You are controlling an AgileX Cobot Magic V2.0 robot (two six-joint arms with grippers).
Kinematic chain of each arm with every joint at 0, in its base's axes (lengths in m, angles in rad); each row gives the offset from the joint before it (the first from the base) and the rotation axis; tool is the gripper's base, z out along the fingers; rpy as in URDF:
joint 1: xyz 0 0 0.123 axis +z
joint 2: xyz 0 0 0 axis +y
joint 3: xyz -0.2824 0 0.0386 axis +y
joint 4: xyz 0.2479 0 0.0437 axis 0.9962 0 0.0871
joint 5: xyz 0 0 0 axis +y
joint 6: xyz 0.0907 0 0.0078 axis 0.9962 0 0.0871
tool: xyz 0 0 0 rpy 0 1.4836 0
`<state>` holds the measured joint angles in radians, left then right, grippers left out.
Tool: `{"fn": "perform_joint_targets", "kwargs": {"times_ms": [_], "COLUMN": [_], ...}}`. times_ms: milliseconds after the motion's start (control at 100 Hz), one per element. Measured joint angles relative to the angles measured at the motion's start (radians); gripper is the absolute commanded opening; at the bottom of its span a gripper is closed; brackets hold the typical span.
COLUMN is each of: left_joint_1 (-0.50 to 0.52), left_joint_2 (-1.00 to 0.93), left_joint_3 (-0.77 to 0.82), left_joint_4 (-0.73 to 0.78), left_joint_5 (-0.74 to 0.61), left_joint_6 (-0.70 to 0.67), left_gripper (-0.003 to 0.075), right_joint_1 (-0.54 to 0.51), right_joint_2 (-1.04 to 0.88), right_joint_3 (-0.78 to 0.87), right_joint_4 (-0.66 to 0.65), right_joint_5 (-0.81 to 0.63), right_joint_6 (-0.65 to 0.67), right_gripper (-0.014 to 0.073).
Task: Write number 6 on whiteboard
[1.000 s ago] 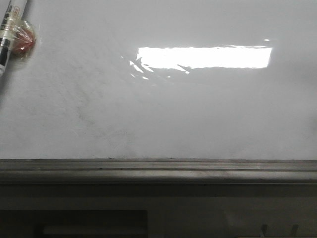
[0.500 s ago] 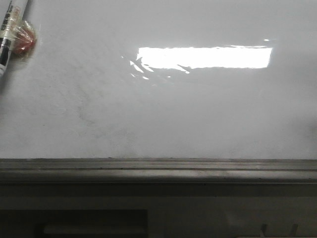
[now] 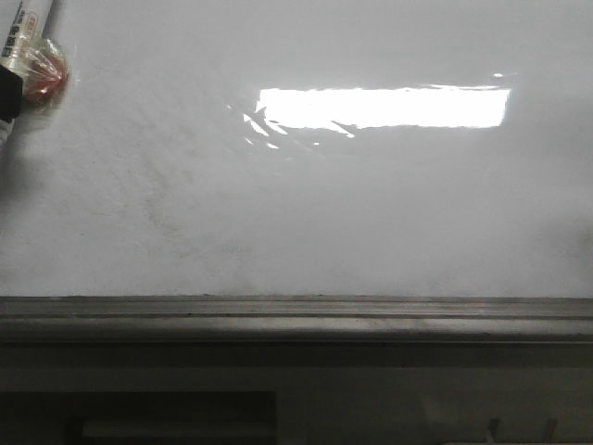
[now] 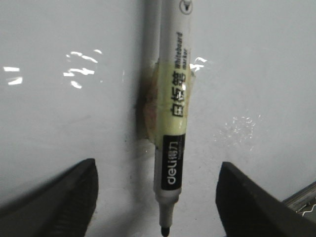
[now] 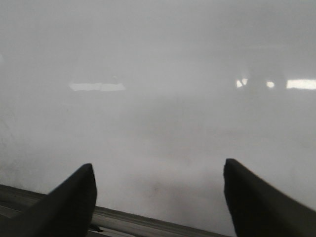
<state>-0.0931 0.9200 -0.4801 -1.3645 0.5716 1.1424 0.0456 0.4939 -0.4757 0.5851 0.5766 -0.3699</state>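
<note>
The whiteboard [image 3: 371,213] fills the front view, glossy pale grey with faint smudges, and no number 6 is in view on it. A white marker [image 3: 23,32] lies at its far left corner under clear tape. In the left wrist view the marker [image 4: 173,133] lies flat on the board, its bare dark tip pointing towards my left gripper [image 4: 157,163]. That gripper is open, its fingers wide apart on either side of the marker's tip end and not touching it. My right gripper [image 5: 158,163] is open over the bare whiteboard [image 5: 158,98], with nothing between its fingers.
A reddish blob [image 3: 44,79] sits under the tape beside the marker. The dark grooved frame [image 3: 296,315] runs along the board's near edge and also shows below the right fingers as the frame [image 5: 128,219]. A bright rectangular glare [image 3: 380,107] lies mid-board.
In the front view a dark shape at the left edge has appeared over the marker's lower end. The rest of the board looks the same.
</note>
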Motion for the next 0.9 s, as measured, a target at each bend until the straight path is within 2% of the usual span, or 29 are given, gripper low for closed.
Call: {"fn": "perform_joint_targets", "kwargs": {"times_ms": [140, 210, 310, 400, 690, 830, 900], "left_joint_1": [0.000, 0.000, 0.000, 0.000, 0.000, -0.005, -0.038], "left_joint_2": [0.025, 0.036, 0.054, 0.068, 0.072, 0.070, 0.064], "left_joint_3": [-0.011, -0.015, -0.018, -0.018, -0.034, -0.087, -0.113], "left_joint_4": [-0.055, -0.066, -0.070, -0.070, -0.047, 0.011, 0.039], "left_joint_5": [0.005, 0.007, 0.007, 0.009, 0.030, 0.098, 0.127], "left_joint_6": [0.056, 0.068, 0.075, 0.090, 0.152, 0.161, 0.161], "left_gripper": [0.0381, 0.0328, 0.0176, -0.0024, -0.0020, -0.0020, -0.0020], "right_joint_1": [0.000, 0.000, 0.000, 0.000, 0.000, 0.000, 0.004], "right_joint_2": [0.000, 0.000, 0.000, 0.000, 0.000, 0.007, 0.026], "right_joint_3": [0.000, 0.000, 0.000, 0.000, 0.000, -0.005, -0.021], "right_joint_4": [0.000, 0.000, 0.000, 0.000, 0.000, 0.010, 0.041], "right_joint_5": [0.000, 0.000, 0.000, -0.002, -0.002, 0.011, 0.041], "right_joint_6": [0.000, 0.000, 0.000, 0.000, 0.000, -0.009, -0.049], "right_gripper": [0.0489, 0.0489, 0.0489, 0.0489, 0.0489, 0.0489, 0.0489]}}
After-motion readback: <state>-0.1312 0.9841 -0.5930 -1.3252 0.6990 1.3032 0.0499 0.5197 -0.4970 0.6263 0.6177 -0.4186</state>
